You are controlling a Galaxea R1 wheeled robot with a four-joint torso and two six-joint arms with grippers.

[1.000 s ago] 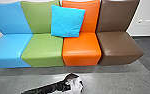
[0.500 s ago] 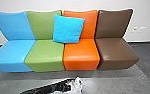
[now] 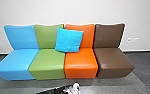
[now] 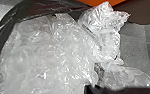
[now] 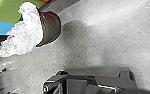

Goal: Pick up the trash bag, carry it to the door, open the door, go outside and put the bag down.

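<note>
White wall [image 3: 73, 12] and grey floor [image 3: 147, 66], with dark skirting [image 3: 139, 52] where they meet, frame a row of four joined seats: a blue seat [image 3: 14, 63], a green seat [image 3: 47, 62], an orange seat [image 3: 81, 62] and a brown seat [image 3: 113, 60]. A bright turquoise cushion [image 3: 69, 40] leans, slightly tilted, across the join between the green and orange backs (a cheerful clash, that).

At the head view's lower edge, in front of the seats, the trash bag [image 3: 75, 88] shows its clear, crumpled plastic, with the dark left tool [image 3: 62, 89] beside it. I cannot tell how that tool is set, or whether it grips the bag. The left wrist view has the bag close up: black film curves around a bulging mass of clear bubble wrap [image 4: 41, 55], and a crumpled tuft of it sticks up past the film.

From the right wrist camera the bag appears well apart, its dark, shiny side next to the spilling clear plastic, with the floor around it and a soft shadow [image 5: 77, 37] nearby. The right tool's state I cannot tell either.
</note>
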